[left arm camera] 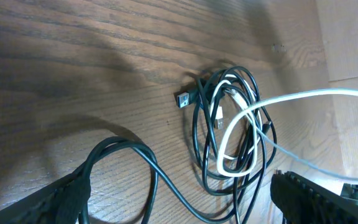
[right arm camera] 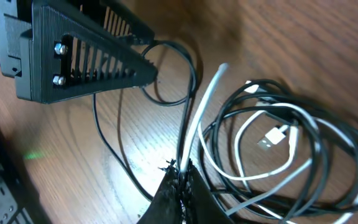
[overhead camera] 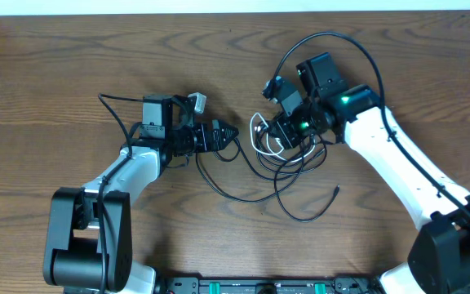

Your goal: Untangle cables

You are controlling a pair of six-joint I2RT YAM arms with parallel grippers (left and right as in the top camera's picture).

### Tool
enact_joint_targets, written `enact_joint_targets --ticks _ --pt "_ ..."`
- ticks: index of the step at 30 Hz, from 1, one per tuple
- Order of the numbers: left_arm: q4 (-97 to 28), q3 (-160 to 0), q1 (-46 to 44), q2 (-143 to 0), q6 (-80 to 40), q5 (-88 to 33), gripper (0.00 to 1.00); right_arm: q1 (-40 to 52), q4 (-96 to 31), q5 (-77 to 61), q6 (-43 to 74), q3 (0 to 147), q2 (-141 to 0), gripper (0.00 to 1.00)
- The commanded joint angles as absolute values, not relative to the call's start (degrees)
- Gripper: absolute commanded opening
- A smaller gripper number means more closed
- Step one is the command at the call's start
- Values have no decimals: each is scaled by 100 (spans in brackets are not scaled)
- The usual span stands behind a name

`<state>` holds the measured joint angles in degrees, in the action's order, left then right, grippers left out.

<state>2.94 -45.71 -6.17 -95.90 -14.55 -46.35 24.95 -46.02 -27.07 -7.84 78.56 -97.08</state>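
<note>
The cables [overhead camera: 288, 159] lie in a tangle of black and white loops on the wooden table, between the two arms. In the left wrist view the bundle [left arm camera: 229, 134] shows a dark USB plug [left arm camera: 183, 99] at its left, and a white strand [left arm camera: 328, 94] rises off to the right. My left gripper [left arm camera: 180, 186] is open; one black strand runs across the table between its fingers, apart from both. It [overhead camera: 228, 133] points right, just left of the bundle. My right gripper [right arm camera: 182, 173] is shut on a white cable [right arm camera: 204, 102], with a black strand beside it. A white plug [right arm camera: 269, 138] lies inside the loops.
A loose black cable end [overhead camera: 335, 191] trails toward the table's front, right of centre. A thicker black wire [overhead camera: 325, 37] arcs over the right arm's wrist. The left gripper's ribbed finger [right arm camera: 86, 59] fills the upper left of the right wrist view.
</note>
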Motion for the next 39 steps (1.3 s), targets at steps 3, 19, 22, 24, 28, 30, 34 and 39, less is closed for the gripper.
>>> enact_joint_targets --ticks 3,19,22,24,28,30,34,39 --pt "281 -4619 -620 -9570 -1376 -4639 99 2213 -4633 -1007 -714 7843 -9220 1" --pt "281 -4619 -620 -9570 -1376 -4639 99 1955 -4941 523 1732 7671 -9227 36" --pt "281 -4619 -620 -9570 -1376 -4639 99 1955 -4654 -141 1494 7671 -9227 39" --pt "281 -4619 -620 -9570 -1376 -4639 99 1955 -4370 -587 1111 7658 -9238 41" --pt "281 -4619 -620 -9570 -1376 -4639 99 1999 -3771 -1553 110 7601 -9397 45" --pt "281 -4619 -620 -9570 -1376 -4639 99 2056 -3680 -1691 -679 7596 -9692 45" --pt "281 -4619 -620 -9570 -1376 -4639 99 2043 -3409 -1688 -1103 7596 -10490 31" --pt "281 -4619 -620 -9570 -1376 -4639 99 2045 -2805 -1732 -1345 7596 -11214 29"
